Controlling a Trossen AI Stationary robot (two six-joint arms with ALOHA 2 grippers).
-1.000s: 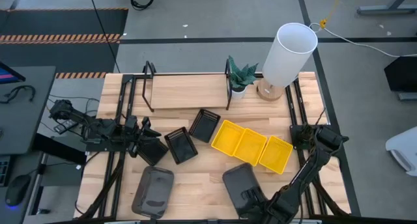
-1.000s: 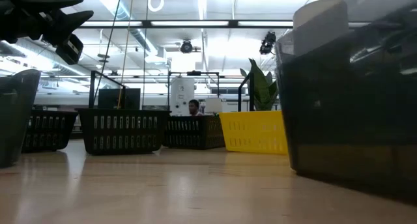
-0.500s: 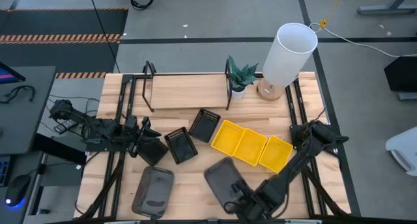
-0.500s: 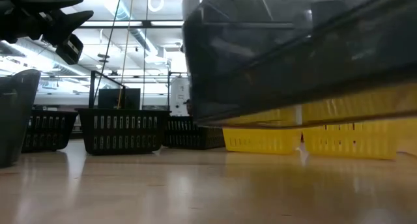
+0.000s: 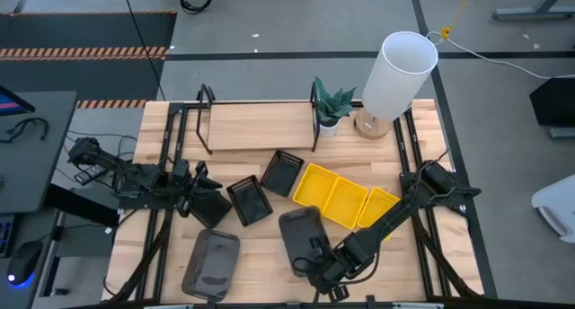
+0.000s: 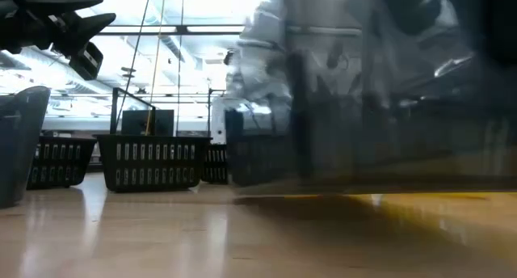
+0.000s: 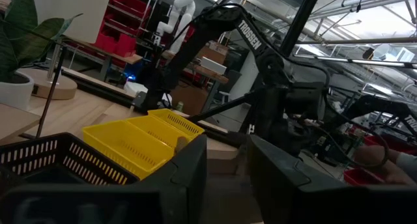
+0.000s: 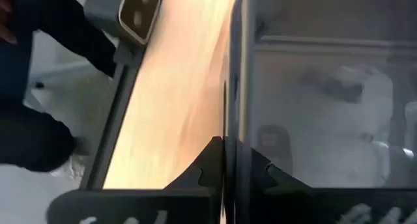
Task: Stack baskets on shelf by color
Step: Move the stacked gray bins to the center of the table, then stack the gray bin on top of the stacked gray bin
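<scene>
My right gripper (image 5: 325, 266) is shut on a dark grey basket (image 5: 301, 235), carried above the table's near middle; in the low view this basket (image 6: 380, 108) fills the right side. A second grey basket (image 5: 211, 264) lies flat near the near left edge. Three yellow baskets (image 5: 346, 201) sit in a row right of centre, and two black slatted baskets (image 5: 250, 201) (image 5: 282, 172) stand left of them. The shelf (image 5: 256, 128) stands at the far edge. My left gripper (image 5: 199, 194) waits open at the left, raised beside another dark basket (image 5: 214, 212). My right gripper pinches the grey basket's side wall at its rim (image 8: 229, 129), one finger (image 8: 205, 168) outside and the other (image 8: 264, 175) inside. The hold is at the basket's near end (image 5: 316, 257). The basket is lifted clear of the table.
A tall white cylinder lamp (image 5: 395, 75) and a small potted plant (image 5: 331, 107) stand at the far right beside the shelf. Bare wood shows between the two grey baskets (image 5: 260, 264) and along the near right (image 5: 404, 264).
My right gripper has lifted the grey basket off the near right part of the table and carried it toward the left and slightly farther in, in front of the yellow baskets. The basket has turned a little on the way. My left arm has kept still.
</scene>
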